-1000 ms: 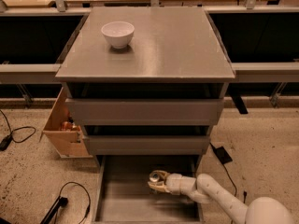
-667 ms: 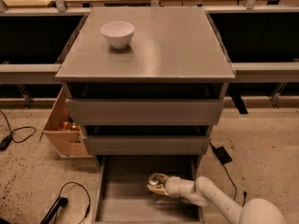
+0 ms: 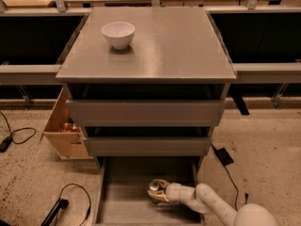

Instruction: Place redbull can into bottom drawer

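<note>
1. The tan wooden box (image 3: 63,135) stands at 9 o'clock of the cabinet and the white bowl (image 3: 118,33) sits on its top toward 11 o'clock. Neither needs touching.
2. The bottom drawer (image 3: 123,199) is open, with bare grey floor at 9 o'clock of the can.
3. The redbull can (image 3: 154,186) is inside that drawer, right of centre, shiny top up. I cannot tell whether its base touches the floor.
4. The gripper (image 3: 157,192) reaches in from 4 o'clock, fingers pinching the can. Best to seat the base flat, spread the fingers gently, then retreat toward 4 o'clock without brushing the can.
</note>
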You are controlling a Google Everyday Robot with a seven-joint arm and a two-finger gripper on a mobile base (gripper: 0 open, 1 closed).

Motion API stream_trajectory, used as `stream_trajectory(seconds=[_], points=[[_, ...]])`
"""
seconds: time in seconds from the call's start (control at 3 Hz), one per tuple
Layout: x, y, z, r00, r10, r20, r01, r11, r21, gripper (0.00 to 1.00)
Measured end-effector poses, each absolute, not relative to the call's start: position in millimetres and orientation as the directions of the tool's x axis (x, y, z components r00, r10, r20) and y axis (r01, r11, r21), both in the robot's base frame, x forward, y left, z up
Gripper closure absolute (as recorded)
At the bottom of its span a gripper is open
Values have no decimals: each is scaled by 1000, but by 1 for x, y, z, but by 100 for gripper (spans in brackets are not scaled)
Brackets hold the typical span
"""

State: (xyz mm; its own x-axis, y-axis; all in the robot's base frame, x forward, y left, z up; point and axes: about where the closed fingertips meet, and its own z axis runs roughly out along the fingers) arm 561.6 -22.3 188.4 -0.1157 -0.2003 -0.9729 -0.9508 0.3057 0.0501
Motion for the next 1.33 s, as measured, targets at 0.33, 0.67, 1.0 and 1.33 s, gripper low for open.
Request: stream_trajectory(seconds=[0.33,0.67,1.0,1.33], points=[[562,-23,188,-116,-200,-973,-950,307,50,81],[562,-22,188,-116,-200,-973,-950,307,50,50],[562,-22,188,-116,-200,-973,-950,307,50,27],[562,-22,188,-116,-200,-973,-950,307,50,4]])
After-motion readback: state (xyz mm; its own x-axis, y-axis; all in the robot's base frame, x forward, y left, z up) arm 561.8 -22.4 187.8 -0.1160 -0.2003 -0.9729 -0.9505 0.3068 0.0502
